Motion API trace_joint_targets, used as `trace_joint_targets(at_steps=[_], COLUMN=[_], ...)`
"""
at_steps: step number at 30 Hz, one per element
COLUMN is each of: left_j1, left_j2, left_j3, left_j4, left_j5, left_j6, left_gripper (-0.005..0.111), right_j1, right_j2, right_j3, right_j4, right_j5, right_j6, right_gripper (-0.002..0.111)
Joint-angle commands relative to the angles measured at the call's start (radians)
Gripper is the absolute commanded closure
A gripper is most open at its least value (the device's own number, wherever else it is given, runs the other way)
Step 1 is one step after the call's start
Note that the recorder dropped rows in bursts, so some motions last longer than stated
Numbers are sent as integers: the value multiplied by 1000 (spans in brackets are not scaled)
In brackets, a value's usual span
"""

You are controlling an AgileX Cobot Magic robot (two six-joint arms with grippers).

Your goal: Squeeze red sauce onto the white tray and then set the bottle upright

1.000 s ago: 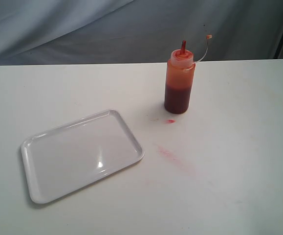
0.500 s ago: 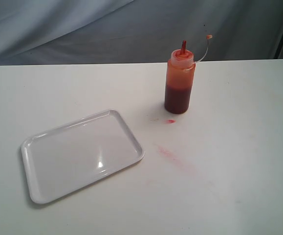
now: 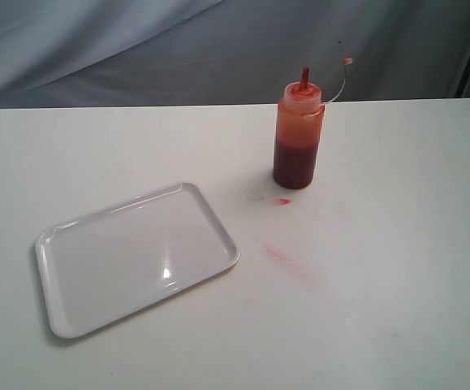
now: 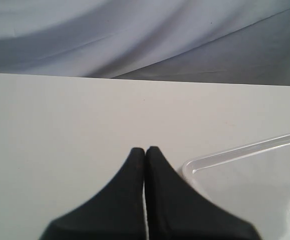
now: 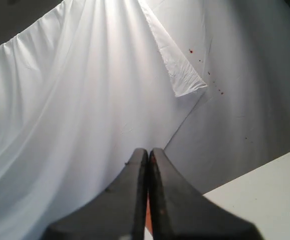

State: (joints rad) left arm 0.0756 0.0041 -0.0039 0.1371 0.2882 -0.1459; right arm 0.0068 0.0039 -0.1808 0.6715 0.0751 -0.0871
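The bottle stands upright on the white table, orange-tinted with dark sauce in its lower half, a red nozzle and a small cap on a thin tether. The white tray lies to its front left with nothing on it; no red sauce shows on the tray. One corner of the tray shows in the left wrist view, just beside my left gripper, which is shut and holds nothing. My right gripper is shut too, pointing at the backdrop cloth. Neither gripper appears in the exterior view.
A small red spot lies on the table just in front of the bottle. A faint pinkish smear runs across the table right of the tray. A grey-white cloth hangs behind the table's far edge.
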Motion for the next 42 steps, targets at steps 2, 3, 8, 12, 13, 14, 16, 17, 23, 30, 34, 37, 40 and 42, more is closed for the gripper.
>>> trace_joint_targets(at_steps=[2, 3, 8, 12, 13, 14, 16, 17, 23, 30, 34, 37, 40, 42], left_j1=[-8, -8, -8, -8, -8, -8, -8, -8, -8, -8, -8, -8, -8, -8], left_j2=[-4, -4, -4, -4, -4, -4, -4, -4, -4, -4, -4, -4, -4, -4], left_j3=[4, 4, 4, 4, 4, 4, 4, 4, 4, 4, 4, 4, 4, 4], left_j4=[-1, -1, -1, -1, -1, -1, -1, -1, -1, -1, -1, -1, -1, -1], left_j5=[-8, -8, -8, -8, -8, -8, -8, -8, -8, -8, -8, -8, -8, -8], left_j6=[-8, -8, -8, -8, -8, -8, -8, -8, -8, -8, -8, -8, -8, -8], left_gripper=[106, 106, 106, 106, 106, 106, 106, 106, 106, 106, 106, 106, 106, 106], right_j1=[-6, -6, -5, -5, -5, -5, -5, -5, -5, -5, -5, -5, -5, -5], right_j2=[-4, -4, 30, 177, 213, 259, 355, 403, 669, 909, 993, 1062, 1157, 1216], right_j3=[-7, -7, -128, -337, -377, -413, -485, -508, -520, -520, -520, -520, -520, -520], right_j4=[28, 28, 31, 146, 178, 206, 289, 338, 572, 674, 956, 1073, 1073, 1073], right_j5=[6, 6, 138, 283, 312, 343, 427, 470, 618, 627, 608, 625, 650, 652], right_j6=[-12, -12, -155, -437, -513, -566, -668, -719, -1015, -1284, -1565, -1788, -1838, -1838], right_gripper=[108, 108, 108, 108, 108, 108, 108, 108, 108, 108, 108, 108, 108, 108])
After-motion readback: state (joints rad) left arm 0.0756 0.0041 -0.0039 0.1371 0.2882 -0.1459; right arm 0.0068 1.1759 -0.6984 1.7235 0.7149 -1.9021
